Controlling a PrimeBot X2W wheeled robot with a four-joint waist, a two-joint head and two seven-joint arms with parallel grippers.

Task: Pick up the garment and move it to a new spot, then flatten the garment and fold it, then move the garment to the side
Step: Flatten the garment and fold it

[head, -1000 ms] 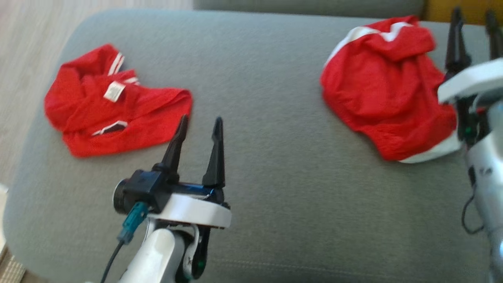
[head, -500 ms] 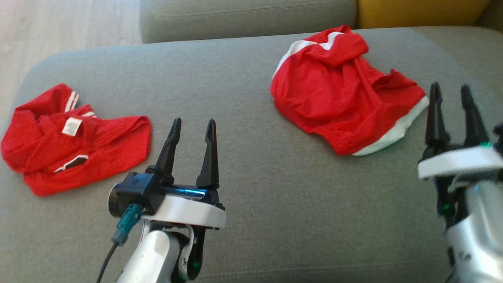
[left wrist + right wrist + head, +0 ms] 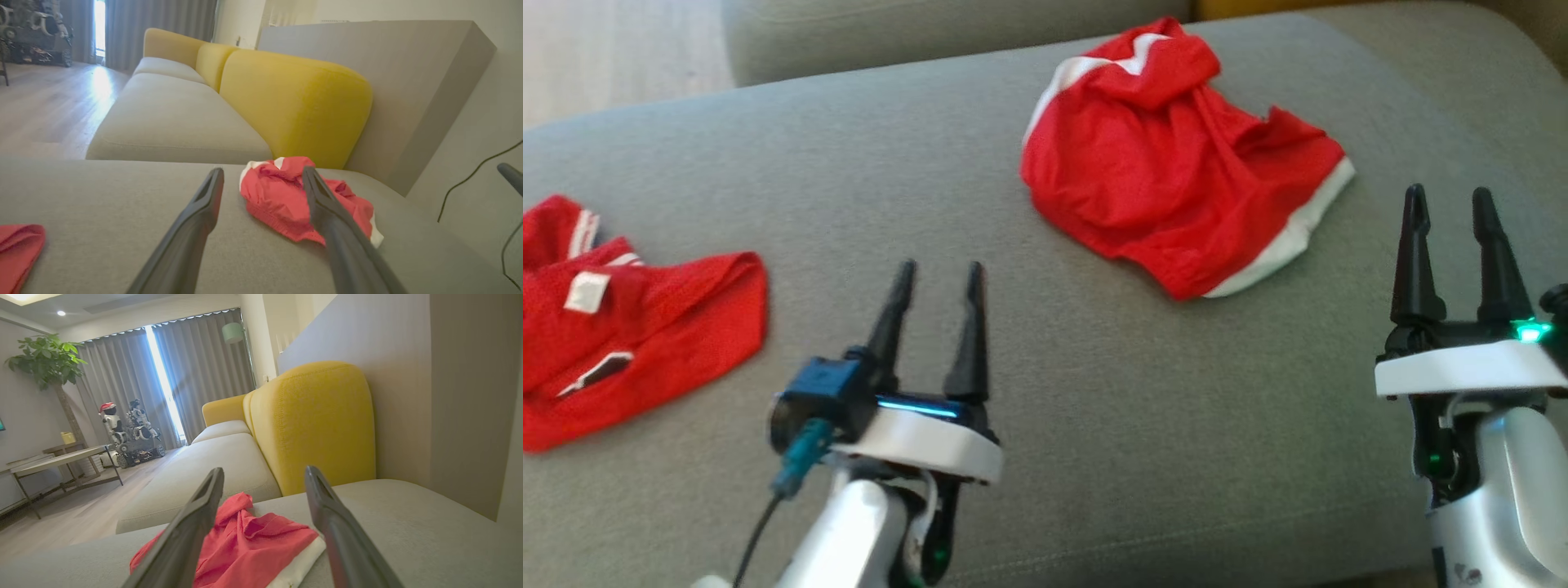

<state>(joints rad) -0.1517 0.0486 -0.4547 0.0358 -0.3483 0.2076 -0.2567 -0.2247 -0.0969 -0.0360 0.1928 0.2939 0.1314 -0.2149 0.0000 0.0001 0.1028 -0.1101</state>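
Near right: right gripper [image 3: 1447,194], jaws wide apart, holding nothing. Near centre: left gripper [image 3: 940,267], likewise wide and empty. Beyond, between both: crumpled white-hemmed red garment [image 3: 1168,171] on sofa seat [image 3: 1094,392], far-left of right gripper, probably the nearer arm.

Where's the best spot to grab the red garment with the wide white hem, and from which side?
Likely the white hem of the red garment, the edge nearest the right tool: coming from that side, the open tool could pinch that flat-lying band.
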